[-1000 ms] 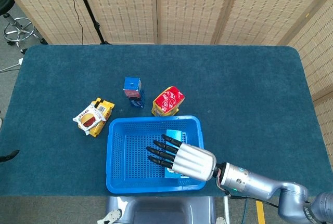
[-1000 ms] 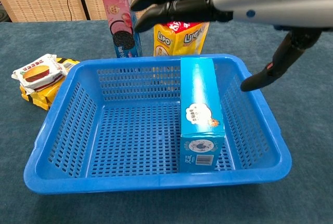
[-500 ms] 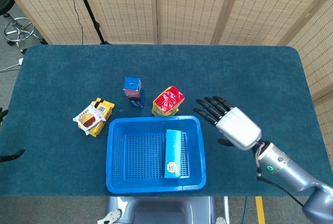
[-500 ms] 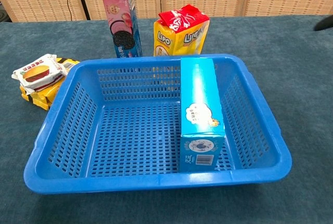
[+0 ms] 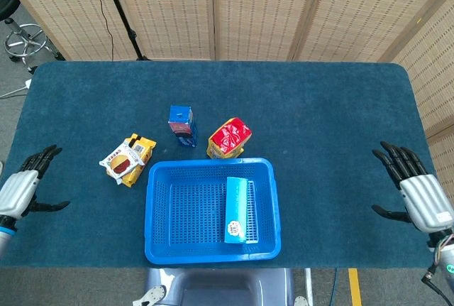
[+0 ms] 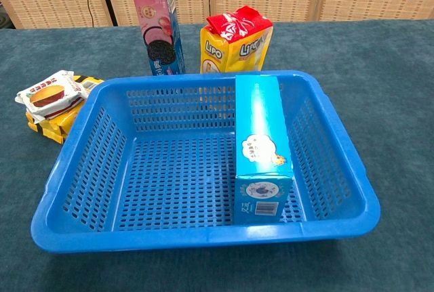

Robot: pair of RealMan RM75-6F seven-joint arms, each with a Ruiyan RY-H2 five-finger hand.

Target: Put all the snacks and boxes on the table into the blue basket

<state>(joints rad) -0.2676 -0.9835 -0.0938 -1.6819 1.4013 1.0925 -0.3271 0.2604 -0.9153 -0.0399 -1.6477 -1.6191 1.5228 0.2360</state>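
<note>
The blue basket (image 5: 162, 210) (image 6: 102, 143) sits at the table's near edge with a light blue box (image 5: 237, 210) (image 6: 261, 144) lying along its right side. Behind it stand a pink-and-blue cookie box (image 5: 181, 125) (image 6: 158, 28) and a yellow-and-red snack bag (image 5: 229, 138) (image 6: 236, 39). Left of the basket lies a burger-print packet on a yellow pack (image 5: 128, 158) (image 6: 52, 101). My left hand (image 5: 21, 189) hovers open at the far left edge. At the far right edge my right hand (image 5: 415, 192) is open too. Neither hand shows in the chest view.
The dark teal table (image 5: 319, 121) is backed by woven screen panels (image 5: 255, 8). A stool (image 5: 25, 40) stands on the floor at the upper left.
My right hand has left the basket, swinging right to the table's far right edge. The left hand has come into view at the left edge. The light blue box stays in the basket.
</note>
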